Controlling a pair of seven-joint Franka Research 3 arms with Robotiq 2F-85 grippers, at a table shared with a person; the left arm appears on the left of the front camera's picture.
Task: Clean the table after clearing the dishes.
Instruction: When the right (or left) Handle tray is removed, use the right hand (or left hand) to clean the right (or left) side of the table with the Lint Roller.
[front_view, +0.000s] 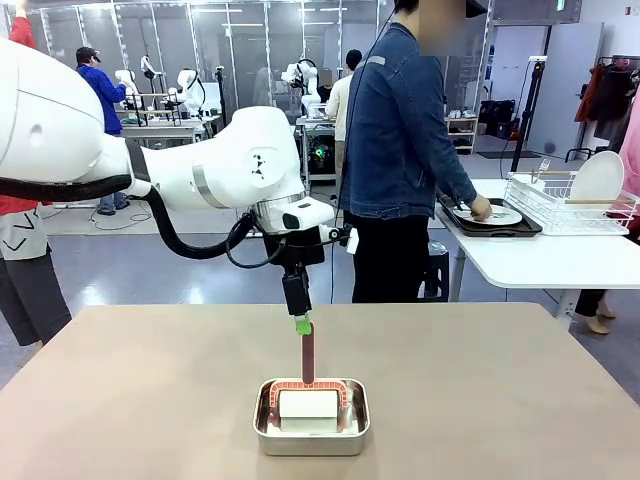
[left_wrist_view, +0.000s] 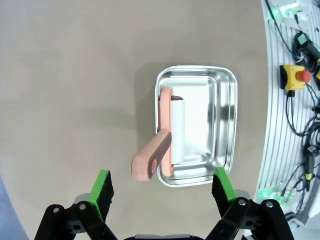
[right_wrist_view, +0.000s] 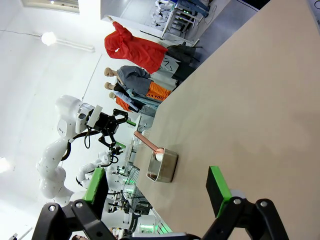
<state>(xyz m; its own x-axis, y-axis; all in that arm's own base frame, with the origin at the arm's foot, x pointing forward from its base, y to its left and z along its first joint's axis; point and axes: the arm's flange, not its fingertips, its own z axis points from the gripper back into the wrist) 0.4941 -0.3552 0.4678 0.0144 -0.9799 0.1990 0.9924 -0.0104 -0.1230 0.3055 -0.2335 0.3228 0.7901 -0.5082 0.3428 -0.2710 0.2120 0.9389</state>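
Front view: my left gripper (front_view: 303, 322) hangs at frame centre, pointing straight down over the pan (front_view: 311, 443), which sits on the table (front_view: 150, 400) at lower centre. A roller (front_view: 308, 404) lies in the pan, white roll down and reddish handle standing upright, its top only seeming to meet my green pad. Left wrist view: the same gripper (left_wrist_view: 162, 187) has its jaws spread wide at the bottom edge, and the pads (left_wrist_view: 102, 187) stand clear of the salmon handle, whose rounded end lies between them, nearer the left-hand pad. The pan (left_wrist_view: 195, 70) is right of centre, with bare table (left_wrist_view: 75, 75) filling the left half. Right wrist view: my right gripper (right_wrist_view: 156, 187) also has its jaws wide apart and grips nothing. The table (right_wrist_view: 250, 100) runs diagonally across the frame, with the pan (right_wrist_view: 162, 167) small at lower centre. At the right of the front view, a person (front_view: 400, 130) stands at a white table (front_view: 540, 260) with one hand (front_view: 481, 208) on a plate (front_view: 503, 215) in a dark tray (front_view: 500, 230). Just beside them, a second plate (front_view: 597, 180) stands on edge in a wire rack (front_view: 560, 215).
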